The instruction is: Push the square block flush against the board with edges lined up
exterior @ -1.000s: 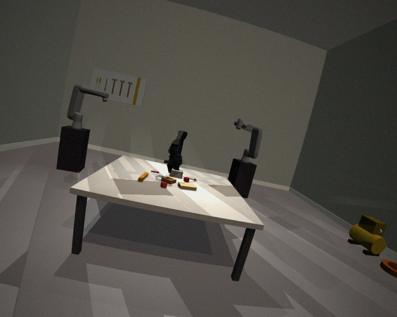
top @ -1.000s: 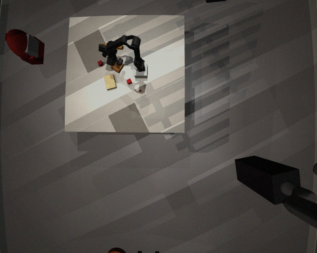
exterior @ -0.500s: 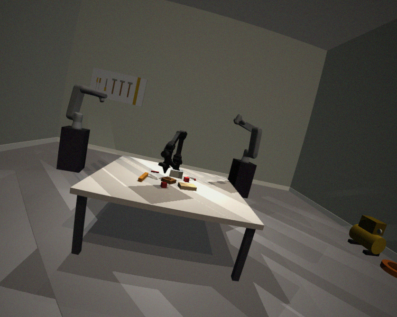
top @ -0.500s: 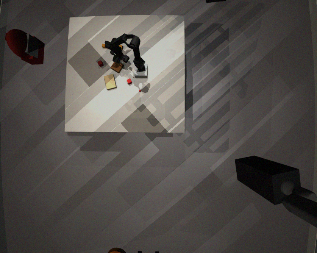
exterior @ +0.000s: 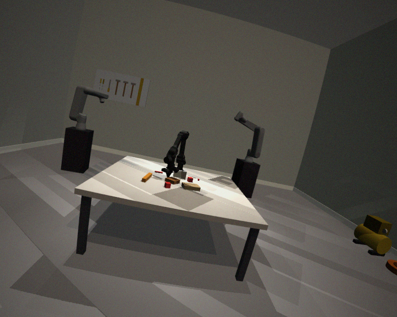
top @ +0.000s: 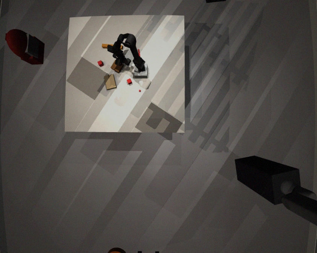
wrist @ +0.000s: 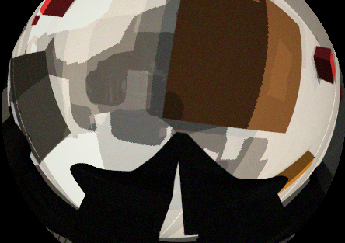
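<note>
A: Two pieces matter here, and they lie apart. The square block is on the tabletop, brown and turned at an angle to the tan board.

B: What could spoil the push?

A: Shoving near a corner, I'd say. The block would probably spin instead of sliding, and then meet the board with a corner rather than a whole side. Too hard a push could also drive the board away or skew it, losing the even edge.

B: Anything in the way?

A: One red cube sits to one side of the block, another to the other. A wide swing might knock either.

B: And the end effector?

A: Clenched, with nothing between its fingers. Its tips point down just beside a corner of the block; I can't tell whether they touch it.

B: So square up behind one side first, and keep low without pressing down.
</note>
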Robot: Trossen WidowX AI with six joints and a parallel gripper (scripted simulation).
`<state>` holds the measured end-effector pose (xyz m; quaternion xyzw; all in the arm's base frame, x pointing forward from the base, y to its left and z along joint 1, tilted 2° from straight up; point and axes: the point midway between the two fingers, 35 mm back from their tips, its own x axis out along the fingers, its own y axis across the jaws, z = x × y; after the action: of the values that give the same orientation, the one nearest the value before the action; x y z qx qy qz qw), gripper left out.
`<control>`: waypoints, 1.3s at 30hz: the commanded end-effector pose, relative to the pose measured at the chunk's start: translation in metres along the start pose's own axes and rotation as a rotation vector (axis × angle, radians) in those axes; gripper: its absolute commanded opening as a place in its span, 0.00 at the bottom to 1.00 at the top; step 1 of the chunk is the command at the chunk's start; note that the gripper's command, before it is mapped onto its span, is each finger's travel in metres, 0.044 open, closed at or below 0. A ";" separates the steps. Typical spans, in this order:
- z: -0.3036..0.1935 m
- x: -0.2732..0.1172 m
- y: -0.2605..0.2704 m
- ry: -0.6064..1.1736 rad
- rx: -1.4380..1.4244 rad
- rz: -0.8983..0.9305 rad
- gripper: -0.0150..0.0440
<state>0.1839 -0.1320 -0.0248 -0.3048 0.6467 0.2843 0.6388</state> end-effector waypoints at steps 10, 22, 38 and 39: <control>0.008 0.001 -0.001 0.003 0.002 0.000 0.25; 0.016 0.001 -0.002 0.003 0.002 0.000 0.25; 0.026 0.001 -0.003 0.001 0.002 0.000 0.25; 0.027 0.001 -0.003 0.001 0.002 0.000 0.25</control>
<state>0.2000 -0.1147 -0.0269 -0.3035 0.6484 0.2845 0.6376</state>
